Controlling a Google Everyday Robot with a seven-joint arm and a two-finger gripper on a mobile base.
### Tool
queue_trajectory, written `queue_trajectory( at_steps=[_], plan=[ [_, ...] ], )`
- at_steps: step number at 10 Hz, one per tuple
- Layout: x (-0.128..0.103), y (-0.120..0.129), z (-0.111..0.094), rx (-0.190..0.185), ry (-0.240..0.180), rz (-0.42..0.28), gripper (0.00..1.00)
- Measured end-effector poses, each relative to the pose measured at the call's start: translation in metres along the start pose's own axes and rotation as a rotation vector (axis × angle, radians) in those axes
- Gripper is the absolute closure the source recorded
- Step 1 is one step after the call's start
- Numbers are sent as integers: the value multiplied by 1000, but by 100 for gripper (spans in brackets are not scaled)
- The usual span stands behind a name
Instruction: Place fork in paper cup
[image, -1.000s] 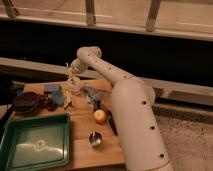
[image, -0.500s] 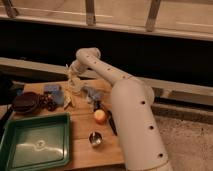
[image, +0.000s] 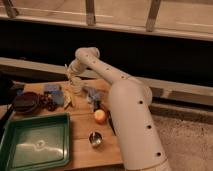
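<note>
The arm (image: 120, 100) takes up most of the right side, rising from the lower right and bending over the table (image: 82, 127) toward its far edge. Against the frames half a second and a second ago the arm has barely moved, but the gripper has gone from closed to more than half open and is still opening; no shift shows in anything on the table.

The green tray (image: 37, 145) lies at the near left corner. A dark bowl (image: 26, 102) sits at the left, beyond the tray. An orange-yellow round fruit (image: 101, 116) rests just beside the arm, and the small metal cup (image: 95, 139) stands nearer the front edge, right of the tray. Blue-grey items (image: 52, 90) lie near the far side, left of the gripper.

The gripper (image: 75, 82) hangs at the far edge of the table, over the pale paper cup (image: 76, 89), which is only partly made out below it. The fork (image: 68, 71) seems to be the thin sliver sticking up by the gripper, but whether it is gripped cannot be told.
</note>
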Motion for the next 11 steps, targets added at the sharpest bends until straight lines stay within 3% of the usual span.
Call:
queue_trajectory(
  at_steps=[11],
  plan=[
    [-8, -7, -20, 23, -55, 0, 30]
  ],
)
